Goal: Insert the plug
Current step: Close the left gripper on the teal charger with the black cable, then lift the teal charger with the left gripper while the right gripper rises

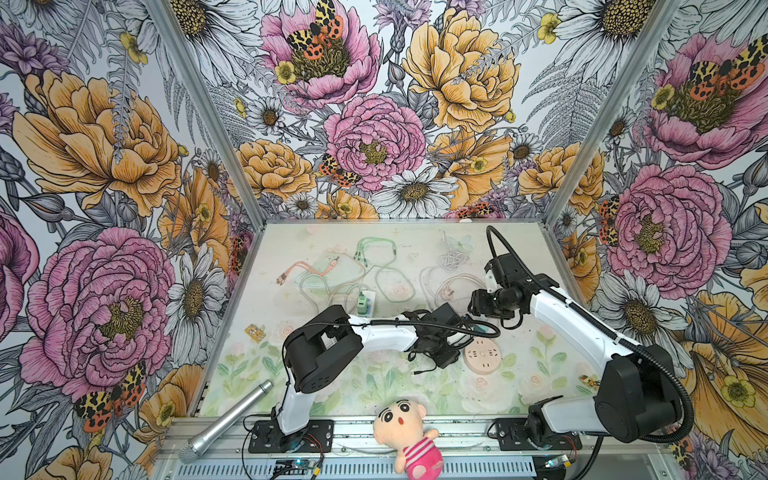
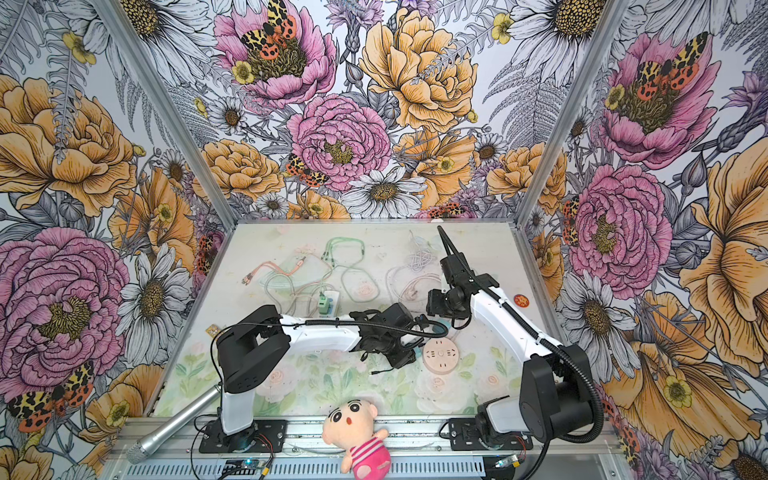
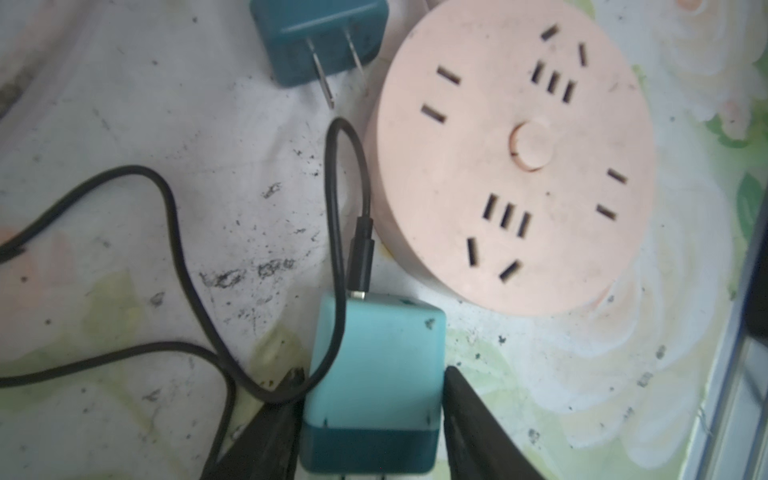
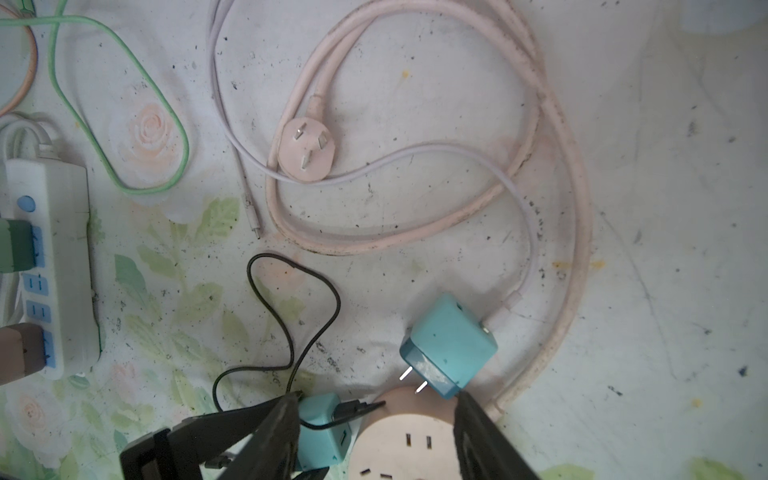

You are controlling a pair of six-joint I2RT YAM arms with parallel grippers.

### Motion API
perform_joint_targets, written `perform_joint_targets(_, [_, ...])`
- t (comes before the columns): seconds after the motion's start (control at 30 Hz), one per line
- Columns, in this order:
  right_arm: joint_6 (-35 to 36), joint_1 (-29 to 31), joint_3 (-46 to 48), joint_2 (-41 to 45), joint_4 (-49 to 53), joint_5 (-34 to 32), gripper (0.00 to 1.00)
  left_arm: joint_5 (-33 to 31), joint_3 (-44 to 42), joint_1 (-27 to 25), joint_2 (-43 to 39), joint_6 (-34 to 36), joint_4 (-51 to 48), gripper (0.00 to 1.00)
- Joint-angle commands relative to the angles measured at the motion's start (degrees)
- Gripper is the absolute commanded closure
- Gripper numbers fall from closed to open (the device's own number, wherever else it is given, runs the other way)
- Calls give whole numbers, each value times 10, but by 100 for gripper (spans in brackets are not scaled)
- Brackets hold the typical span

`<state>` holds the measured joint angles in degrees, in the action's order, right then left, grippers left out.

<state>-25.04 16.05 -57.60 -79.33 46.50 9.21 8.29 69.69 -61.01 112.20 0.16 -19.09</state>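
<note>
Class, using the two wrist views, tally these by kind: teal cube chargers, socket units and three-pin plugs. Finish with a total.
Teal cube chargers: 2
Socket units, the round pink socket hub and the white power strip: 2
Pink three-pin plug: 1
Total: 5

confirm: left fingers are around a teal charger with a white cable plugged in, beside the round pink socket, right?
The cable in the teal charger is black, not white, as the left wrist view shows. The left fingers are around it, beside the round pink socket.
</note>
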Motion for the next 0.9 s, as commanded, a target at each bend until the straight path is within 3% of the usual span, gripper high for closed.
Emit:
perform_joint_targets(0.0, [-8, -1, -17, -4, -6, -2, 39, -36, -19, -4, 13, -5, 31, 55])
perform_joint_targets(0.23, [-10, -1, -22, -1, -5, 0, 39, -38, -36, 7, 5, -12, 36, 82])
perform_joint_targets(0.4, [-10, -1, -28, 0, -5, -1, 39, 34, -54, 69, -41, -33, 34, 83])
perform_joint_targets(0.53, [-9, -1, -32, 0, -5, -2, 39, 48, -27, 112, -99, -39, -26, 84])
perform_joint_targets(0.6, [-9, -1, -34, 0, -5, -3, 39, 44, 22, 124, -111, -33, -100, 86])
perform_joint_targets(0.67, [-9, -1, -35, -1, -7, -4, 39, 91, 53, 133, -120, -27, -139, 86])
perform_joint_targets(0.8, [-4, -1, -38, -2, -7, -2, 40, 173, 87, 141, -140, -42, -149, 85])
perform_joint_targets(0.87, [-3, -1, -33, 3, -8, -6, 40, 185, 102, 143, -145, -55, -149, 85])
